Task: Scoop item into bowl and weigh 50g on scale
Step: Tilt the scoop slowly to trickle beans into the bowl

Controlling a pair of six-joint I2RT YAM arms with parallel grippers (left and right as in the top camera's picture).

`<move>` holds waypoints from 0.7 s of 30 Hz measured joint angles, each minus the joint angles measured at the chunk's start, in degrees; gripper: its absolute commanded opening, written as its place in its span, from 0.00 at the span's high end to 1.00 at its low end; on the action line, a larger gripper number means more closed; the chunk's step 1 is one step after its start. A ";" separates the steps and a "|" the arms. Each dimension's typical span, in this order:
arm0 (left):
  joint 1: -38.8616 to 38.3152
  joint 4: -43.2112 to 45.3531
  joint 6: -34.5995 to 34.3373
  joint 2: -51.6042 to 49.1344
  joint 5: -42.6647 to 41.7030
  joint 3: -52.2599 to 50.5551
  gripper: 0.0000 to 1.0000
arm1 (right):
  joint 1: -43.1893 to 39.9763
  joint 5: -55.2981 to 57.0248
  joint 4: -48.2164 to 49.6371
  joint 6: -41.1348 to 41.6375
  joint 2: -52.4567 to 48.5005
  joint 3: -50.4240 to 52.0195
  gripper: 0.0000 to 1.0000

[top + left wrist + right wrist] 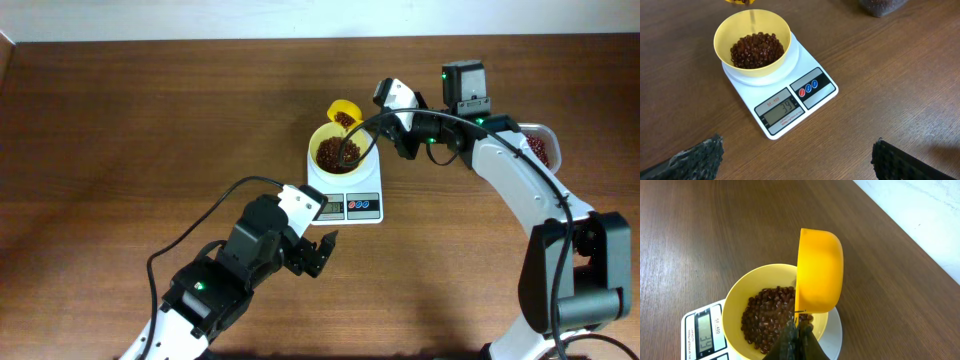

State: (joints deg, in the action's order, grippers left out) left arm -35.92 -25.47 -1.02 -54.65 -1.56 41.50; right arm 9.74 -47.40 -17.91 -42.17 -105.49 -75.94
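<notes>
The pale-yellow bowl stands on the white scale and holds a heap of red-brown beans. The left wrist view shows the bowl, the beans and the scale, whose display reads 39. My right gripper is shut on the handle of a bright yellow scoop, tipped on its side over the bowl's far rim with beans in it. In the right wrist view the scoop hangs above the bowl. My left gripper is open and empty, in front of the scale.
A clear plastic tub with more beans stands at the right, partly behind the right arm; it shows at the top of the left wrist view. The wooden table runs around the scale.
</notes>
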 measured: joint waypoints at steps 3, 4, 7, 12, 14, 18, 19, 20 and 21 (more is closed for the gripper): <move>0.00 0.00 0.00 0.00 0.00 0.00 0.01 | 0.02 0.00 0.00 -0.17 0.00 0.00 0.96; 0.00 0.00 0.00 0.00 0.00 0.00 0.01 | 0.00 0.00 0.00 -0.24 0.00 0.00 0.96; 0.00 0.00 0.00 0.00 0.00 0.00 0.01 | 0.02 0.00 0.00 -0.26 0.00 0.00 0.96; 0.00 0.00 0.00 0.00 0.00 0.00 0.01 | 0.02 -0.02 -1.09 0.68 0.00 0.00 0.96; 0.00 0.02 0.00 0.00 0.00 0.00 0.01 | 0.02 -0.02 -1.16 3.76 0.00 0.00 0.96; 0.00 0.00 0.00 0.00 0.00 0.00 0.01 | 0.02 -1.27 -1.16 13.57 0.00 0.00 0.96; 0.00 0.00 0.00 0.00 0.00 0.00 0.01 | 0.02 -2.10 -1.16 16.24 0.00 0.00 0.96; 0.00 0.00 0.00 0.00 0.00 0.00 0.01 | 0.02 -2.97 -1.14 19.34 0.00 0.00 0.96; 0.00 0.00 0.00 0.00 0.00 0.00 0.01 | 0.00 -3.52 -1.16 22.53 0.00 0.00 0.96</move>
State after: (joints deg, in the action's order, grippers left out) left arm -35.92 -25.47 -1.02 -54.65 -1.56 41.50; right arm 9.74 -50.92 -19.07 -19.64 -105.49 -75.94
